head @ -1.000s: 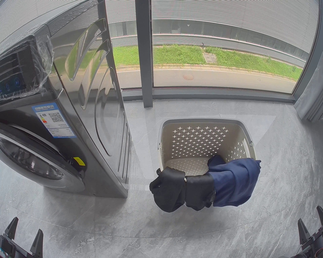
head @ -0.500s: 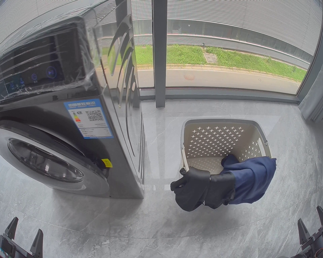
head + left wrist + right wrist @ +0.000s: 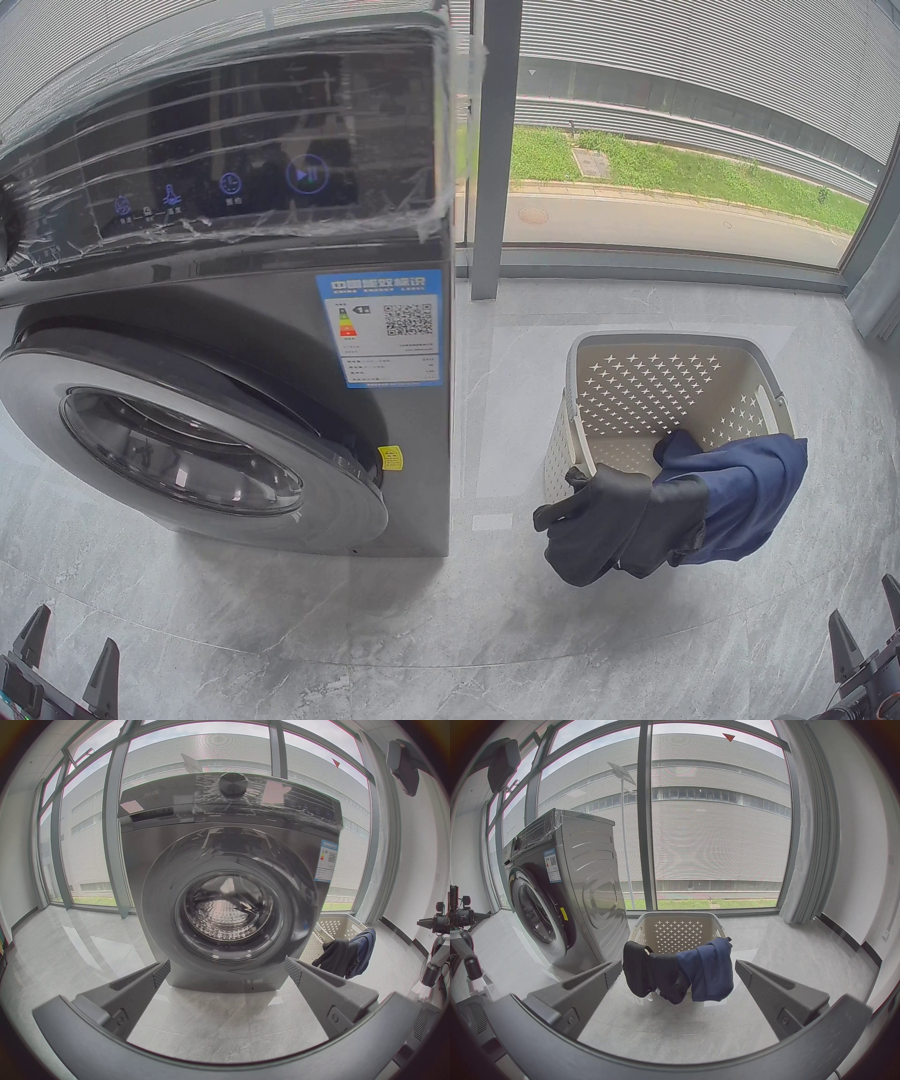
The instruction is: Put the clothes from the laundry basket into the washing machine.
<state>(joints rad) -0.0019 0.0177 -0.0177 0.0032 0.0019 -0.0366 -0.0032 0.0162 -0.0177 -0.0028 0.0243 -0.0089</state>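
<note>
Currently we are seeing black and navy clothes (image 3: 609, 530) drooping over the near rim of the laundry basket (image 3: 675, 375), right of the washing machine (image 3: 281, 309), well beyond our left gripper (image 3: 73, 630) and right gripper (image 3: 862, 600), both with fingers standing apart, empty

left gripper (image 3: 67, 649) — jaws apart, low | right gripper (image 3: 864, 619) — jaws apart, low

Washing machine (image 3: 281, 375) door (image 3: 187, 450) shut, bare floor (image 3: 497, 450) between it and laundry basket (image 3: 675, 384)

Black, navy clothes (image 3: 667, 525); star-patterned beige basket (image 3: 656, 382)
</note>
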